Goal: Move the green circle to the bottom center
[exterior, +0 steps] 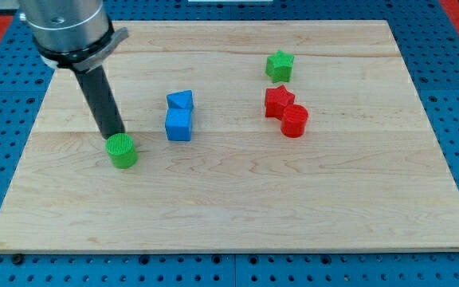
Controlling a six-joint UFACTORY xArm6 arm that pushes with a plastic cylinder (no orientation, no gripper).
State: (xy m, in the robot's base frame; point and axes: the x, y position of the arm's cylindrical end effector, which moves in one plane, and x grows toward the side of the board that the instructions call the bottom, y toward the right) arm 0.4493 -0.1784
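Note:
The green circle (122, 150) is a short cylinder on the wooden board (237, 207), at the view's left, about mid-height. My tip (113, 134) sits right at its upper-left edge, touching or nearly touching it. The dark rod rises from there to the silver arm body at the view's top left.
A blue cube (178, 125) and a blue wedge-like block (180, 101) stand together right of the green circle. A red star (278, 101) and a red cylinder (295, 121) touch at the right. A green star (280, 66) lies above them.

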